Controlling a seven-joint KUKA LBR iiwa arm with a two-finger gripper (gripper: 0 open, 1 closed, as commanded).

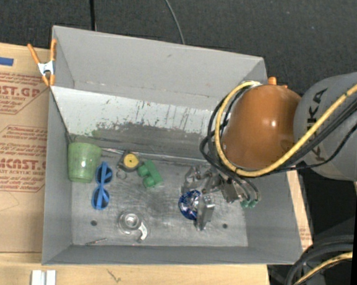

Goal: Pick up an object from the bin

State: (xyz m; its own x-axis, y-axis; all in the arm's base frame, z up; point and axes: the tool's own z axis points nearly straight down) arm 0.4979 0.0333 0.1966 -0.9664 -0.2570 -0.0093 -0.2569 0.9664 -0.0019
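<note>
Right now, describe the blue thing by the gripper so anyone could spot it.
In the grey bin, right half, find the gripper below the orange cover. Just left of it lies a dark-blue glossy lump, rounder and shinier than the flat blue piece by the green cup.

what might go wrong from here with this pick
The tool sits low beside the shiny blue thing on the bin floor's right side; a grip cannot be confirmed, so it may get nudged away or slip on lifting. The bin's sloping right wall is close to the wrist, so a scrape seems possible.
</note>
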